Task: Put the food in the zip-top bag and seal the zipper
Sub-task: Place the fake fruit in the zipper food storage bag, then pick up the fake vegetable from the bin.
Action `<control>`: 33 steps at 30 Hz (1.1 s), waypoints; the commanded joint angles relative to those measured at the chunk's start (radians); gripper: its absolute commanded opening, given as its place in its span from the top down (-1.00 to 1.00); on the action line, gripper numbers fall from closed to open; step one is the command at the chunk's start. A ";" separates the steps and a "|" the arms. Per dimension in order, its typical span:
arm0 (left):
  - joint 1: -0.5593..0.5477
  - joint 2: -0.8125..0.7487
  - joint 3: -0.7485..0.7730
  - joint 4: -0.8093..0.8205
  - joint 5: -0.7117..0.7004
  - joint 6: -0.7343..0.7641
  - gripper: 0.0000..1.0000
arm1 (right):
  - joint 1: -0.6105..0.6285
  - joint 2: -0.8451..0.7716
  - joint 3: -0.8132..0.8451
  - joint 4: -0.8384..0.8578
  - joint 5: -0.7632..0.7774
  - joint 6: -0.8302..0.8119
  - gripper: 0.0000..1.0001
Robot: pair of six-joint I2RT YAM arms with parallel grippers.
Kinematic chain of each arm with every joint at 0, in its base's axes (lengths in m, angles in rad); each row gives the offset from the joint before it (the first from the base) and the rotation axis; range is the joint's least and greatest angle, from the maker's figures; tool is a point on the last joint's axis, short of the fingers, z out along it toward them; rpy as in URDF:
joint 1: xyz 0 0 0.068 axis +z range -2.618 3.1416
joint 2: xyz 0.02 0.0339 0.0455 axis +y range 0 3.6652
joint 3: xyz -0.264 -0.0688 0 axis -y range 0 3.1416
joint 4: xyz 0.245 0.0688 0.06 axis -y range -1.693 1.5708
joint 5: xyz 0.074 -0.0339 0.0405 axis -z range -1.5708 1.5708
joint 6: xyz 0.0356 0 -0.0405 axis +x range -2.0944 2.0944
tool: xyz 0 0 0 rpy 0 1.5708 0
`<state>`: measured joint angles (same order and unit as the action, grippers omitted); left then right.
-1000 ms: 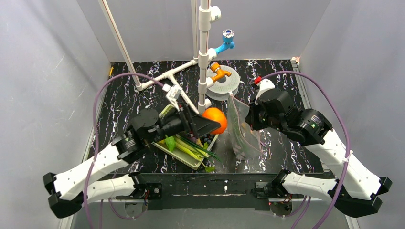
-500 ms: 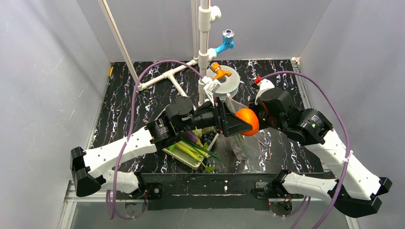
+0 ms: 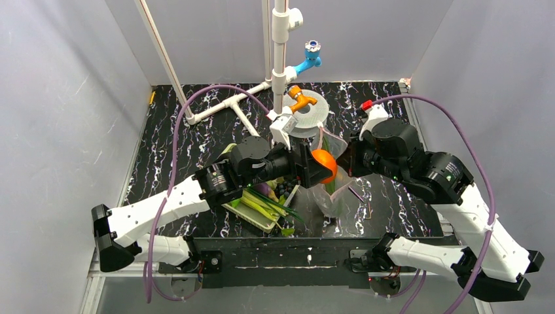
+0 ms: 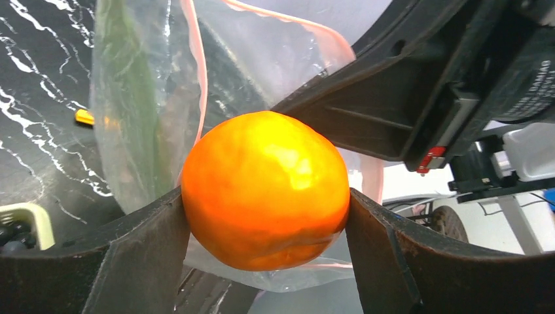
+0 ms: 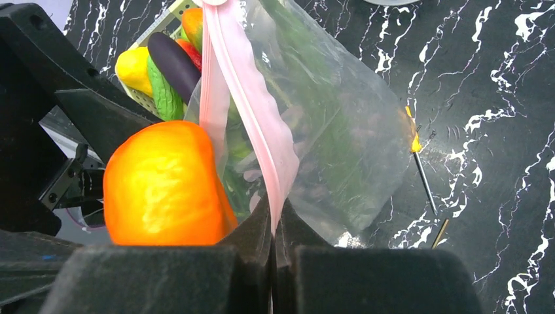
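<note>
Sitting squeezed between the fingers of the left gripper (image 4: pixel 265 216), the orange toy fruit (image 4: pixel 265 190) hovers at the mouth of the zip-top bag (image 5: pixel 340 131); whether it has crossed the rim is hard to tell. The jaws are spread just to the fruit's width and press it from both sides. The clear bag hangs upright because the right gripper (image 5: pixel 273 229) pinches one lip of its pinkish-red zipper (image 5: pixel 242 98), jaws fully closed. The other lip bows away, leaving a gap for the fruit. Green pieces show through the plastic. The step in hand looks like lowering and releasing the fruit. Beyond the bag, a yellow fruit (image 5: pixel 134 69), bumpy green cucumber (image 5: pixel 163 95) and purple eggplant (image 5: pixel 173 62) wait in the pale green basket (image 4: pixel 29 212). A small yellow-handled screwdriver (image 5: pixel 413 140) lies on the black marbled table (image 5: pixel 497 78).
</note>
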<state>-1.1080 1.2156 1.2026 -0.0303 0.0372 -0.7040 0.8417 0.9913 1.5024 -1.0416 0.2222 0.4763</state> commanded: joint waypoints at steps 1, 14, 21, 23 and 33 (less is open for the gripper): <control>0.002 -0.022 0.009 -0.061 -0.062 0.029 -0.23 | 0.004 -0.005 0.024 0.062 -0.026 0.012 0.97; 0.000 -0.039 0.054 -0.076 -0.002 0.006 -0.97 | 0.004 -0.001 -0.033 0.065 -0.007 0.007 0.97; -0.002 -0.131 0.044 -0.137 -0.059 0.014 -0.86 | 0.003 0.000 -0.033 0.057 0.015 -0.005 0.97; -0.001 -0.160 0.030 -0.155 -0.068 0.015 -0.84 | 0.004 0.001 -0.030 0.056 0.017 -0.008 0.97; -0.001 -0.286 -0.044 -0.348 -0.180 0.041 -0.77 | 0.004 0.004 -0.012 0.042 0.037 -0.025 0.97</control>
<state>-1.1084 0.9665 1.1835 -0.2176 -0.0349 -0.6949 0.8421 1.0027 1.4624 -1.0386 0.2352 0.4706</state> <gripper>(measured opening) 0.891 0.023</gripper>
